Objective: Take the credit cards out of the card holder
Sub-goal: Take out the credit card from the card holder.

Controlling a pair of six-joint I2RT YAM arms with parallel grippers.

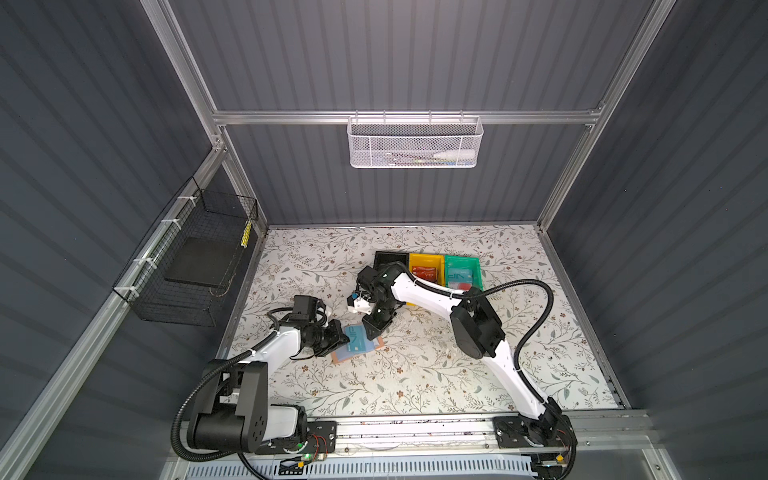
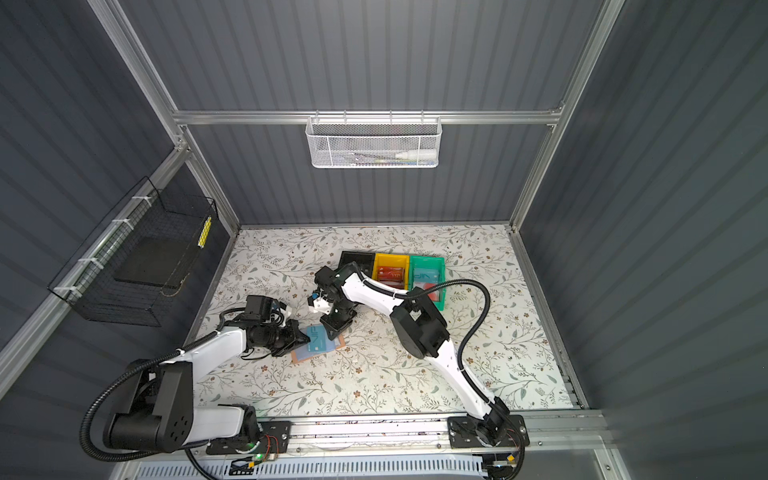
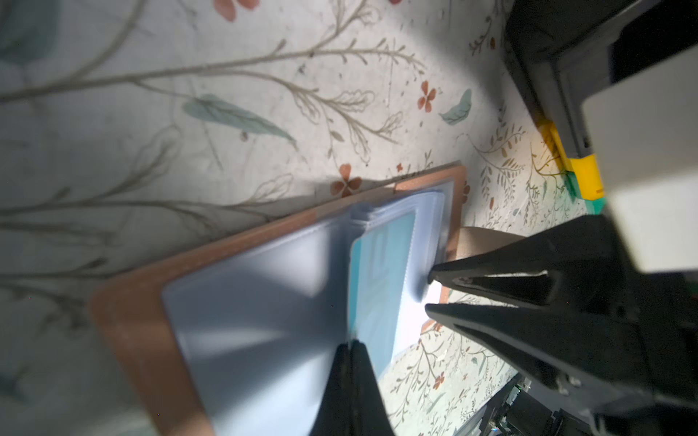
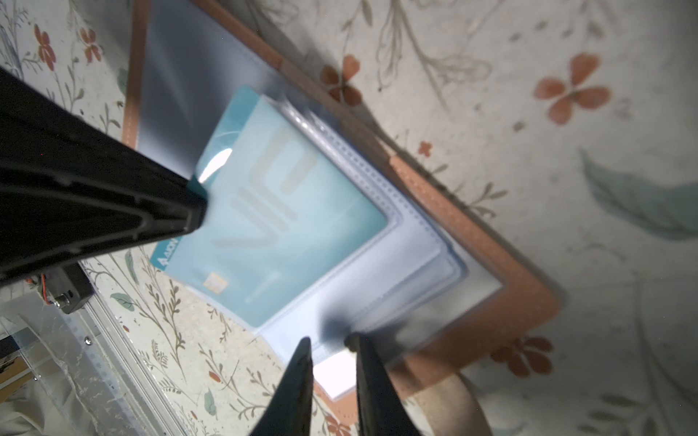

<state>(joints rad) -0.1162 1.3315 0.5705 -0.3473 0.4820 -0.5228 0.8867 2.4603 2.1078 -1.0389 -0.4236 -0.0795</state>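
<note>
On the floral table, the closed left gripper pinches the teal card for extraction while the narrowly parted right gripper clamps the card holder sleeve edge, apparently anchoring it.

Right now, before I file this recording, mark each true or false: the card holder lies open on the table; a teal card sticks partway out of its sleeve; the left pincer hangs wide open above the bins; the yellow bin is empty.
1. The card holder lies open on the table. True.
2. A teal card sticks partway out of its sleeve. True.
3. The left pincer hangs wide open above the bins. False: it is shut on the teal card's edge, down at the card holder.
4. The yellow bin is empty. False: a red card lies in it.
</note>
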